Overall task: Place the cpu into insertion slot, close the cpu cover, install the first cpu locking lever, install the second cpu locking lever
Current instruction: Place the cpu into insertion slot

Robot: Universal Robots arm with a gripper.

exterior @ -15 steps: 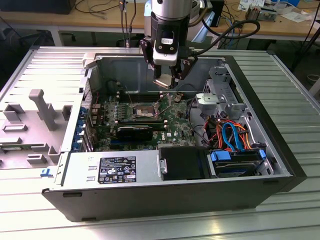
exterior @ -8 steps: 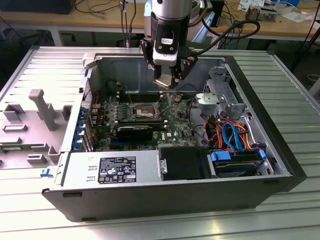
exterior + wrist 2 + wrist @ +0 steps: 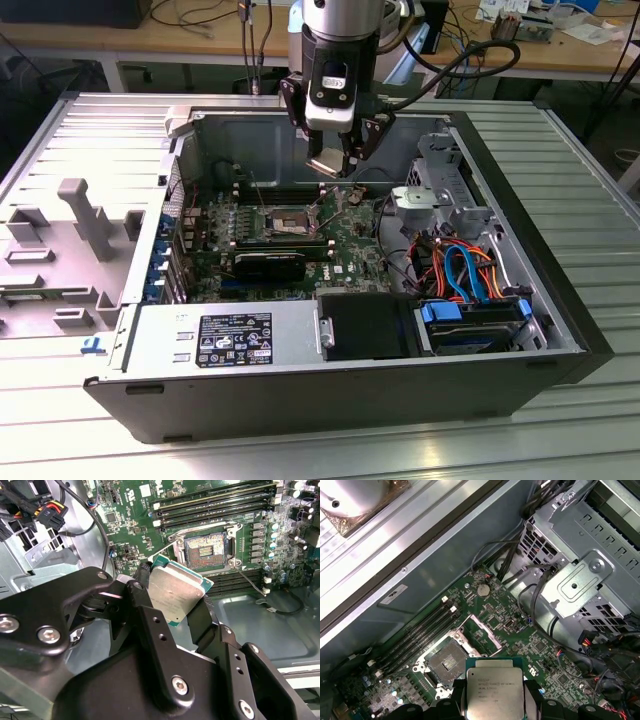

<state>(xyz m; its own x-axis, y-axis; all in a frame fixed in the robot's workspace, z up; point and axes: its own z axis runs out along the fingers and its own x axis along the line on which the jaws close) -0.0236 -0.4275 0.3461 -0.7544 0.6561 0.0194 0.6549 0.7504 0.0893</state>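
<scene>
My gripper (image 3: 335,163) hangs inside the open computer case, shut on the cpu (image 3: 327,164), a flat square chip with a silvery face. In both wrist views the black fingers (image 3: 142,592) clamp the cpu (image 3: 175,592) by two opposite edges, with the chip (image 3: 495,687) tilted. The insertion slot (image 3: 206,550) lies bare on the green board, a short way beyond the chip and below it. The slot (image 3: 447,664) has a dark centre and a metal rim. The cpu cover (image 3: 482,632) stands swung open at the slot's edge. A thin locking lever (image 3: 247,580) juts out loose beside the slot.
The case walls (image 3: 200,150) ring the board. A black fan shroud (image 3: 365,325) and the power supply (image 3: 230,335) sit at the near side. A drive cage with blue and orange cables (image 3: 465,270) fills the exterior view's right. Memory slots (image 3: 215,505) flank the socket.
</scene>
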